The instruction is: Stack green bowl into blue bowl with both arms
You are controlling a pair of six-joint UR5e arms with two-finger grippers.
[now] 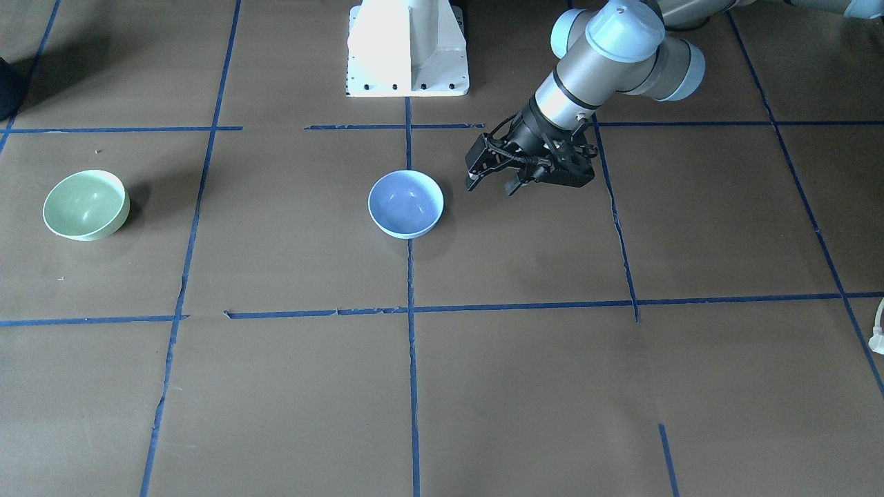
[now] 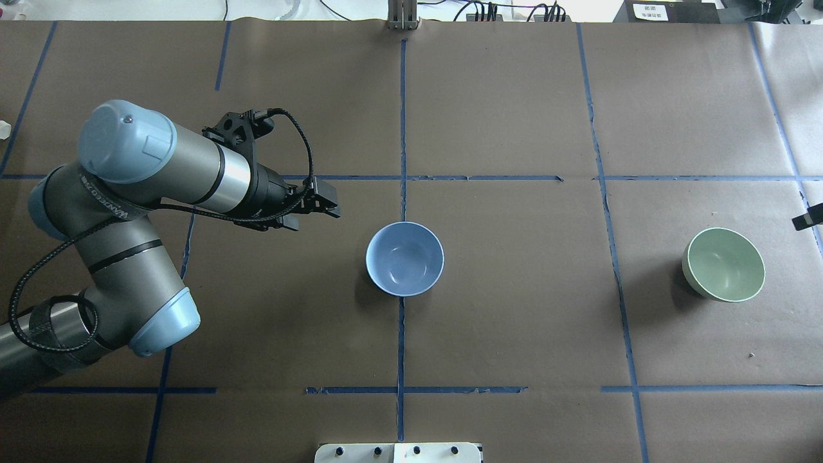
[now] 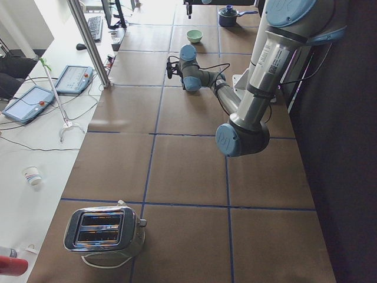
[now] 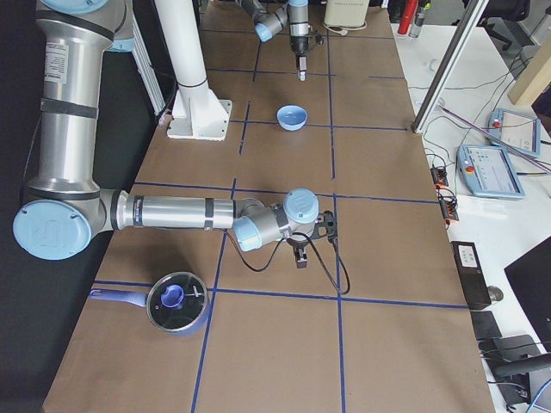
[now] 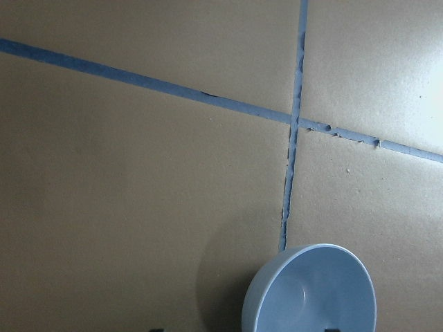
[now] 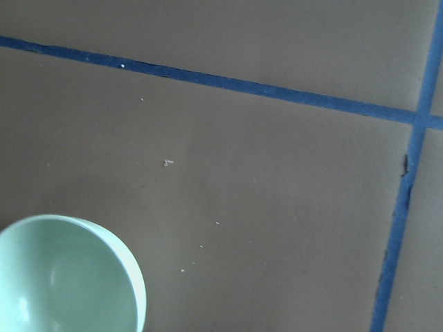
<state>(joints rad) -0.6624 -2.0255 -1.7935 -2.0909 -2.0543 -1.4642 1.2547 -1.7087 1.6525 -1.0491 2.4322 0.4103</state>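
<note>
Between the fingers of the left gripper [image 1: 492, 185] is an open gap: they stand well parted and hold nothing, tilted above the table [image 1: 621, 400]. Just ahead of the fingertips, near but not touching, the blue bowl [image 1: 406, 203] stands upright and empty on a blue tape line [image 1: 413, 386]. Well beyond it, on the far side from this gripper, the green bowl [image 1: 86, 204] also stands upright, alone. The right gripper [image 4: 299, 256] shows clearly only from the table's right end, pointing down at the paper. Whether it is parted or closed cannot be told. Its wrist camera catches the green bowl's rim at the lower left corner, while the left wrist camera has the blue bowl at its bottom edge.

A line of dark lettering runs along the left arm [image 2: 103, 202] in the overhead view. A white label [image 3: 277, 58] sits on the same arm's tube in the left-end view. Both are too small to read.

The left-end view shows a chrome toaster [image 3: 105, 230], far behind the left gripper. The right-end view brings up close a saucepan [image 4: 176, 301] with a glass lid, behind the right gripper. The front view shows the white pedestal base [image 1: 407, 48], of which the overhead view catches only an edge.
</note>
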